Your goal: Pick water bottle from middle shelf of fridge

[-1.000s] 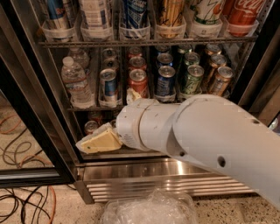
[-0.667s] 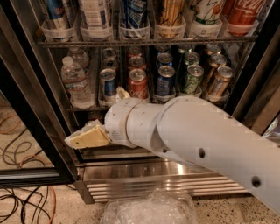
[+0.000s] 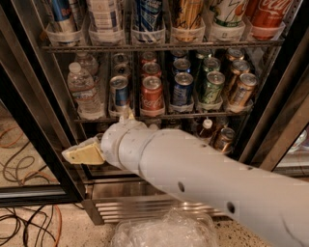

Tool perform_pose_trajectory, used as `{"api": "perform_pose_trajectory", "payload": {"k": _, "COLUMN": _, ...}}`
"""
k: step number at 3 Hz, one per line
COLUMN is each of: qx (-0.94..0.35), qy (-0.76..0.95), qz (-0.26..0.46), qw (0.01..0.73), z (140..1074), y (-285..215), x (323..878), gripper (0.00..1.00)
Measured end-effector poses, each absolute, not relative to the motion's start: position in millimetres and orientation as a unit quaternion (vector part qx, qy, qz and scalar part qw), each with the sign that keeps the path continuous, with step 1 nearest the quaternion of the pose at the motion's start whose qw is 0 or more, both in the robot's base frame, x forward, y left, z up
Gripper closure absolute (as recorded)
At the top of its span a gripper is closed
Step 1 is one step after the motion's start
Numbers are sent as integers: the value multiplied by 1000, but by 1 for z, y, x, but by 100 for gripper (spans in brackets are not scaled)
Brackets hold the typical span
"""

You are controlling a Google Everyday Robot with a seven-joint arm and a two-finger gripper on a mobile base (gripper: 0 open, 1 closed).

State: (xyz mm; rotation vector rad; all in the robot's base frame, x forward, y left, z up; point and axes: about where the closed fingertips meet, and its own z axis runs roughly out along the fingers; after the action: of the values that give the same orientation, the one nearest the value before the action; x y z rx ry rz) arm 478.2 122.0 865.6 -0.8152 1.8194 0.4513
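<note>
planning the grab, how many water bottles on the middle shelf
2: front bottle at far left, second bottle right behind it; more may hide further back. The gripper hangs below them.

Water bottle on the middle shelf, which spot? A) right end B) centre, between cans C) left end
C: the water bottle stands at the left end of the middle shelf, left of the soda cans; the hand is below that shelf, apart from the bottle.

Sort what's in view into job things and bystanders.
Job: water bottle, far left on the middle shelf; fridge; gripper, low left, below that shelf.
Bystanders: soda cans; tall cans above; floor cables; crinkled clear plastic.
</note>
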Motion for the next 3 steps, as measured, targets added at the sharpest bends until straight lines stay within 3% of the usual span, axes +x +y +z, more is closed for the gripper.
{"api": "perform_pose_trajectory", "payload": {"k": 3, "qx": -254, "qy": 793, "qz": 191, "qw": 520, "z": 848, "y": 130, "x": 481, "gripper": 0}}
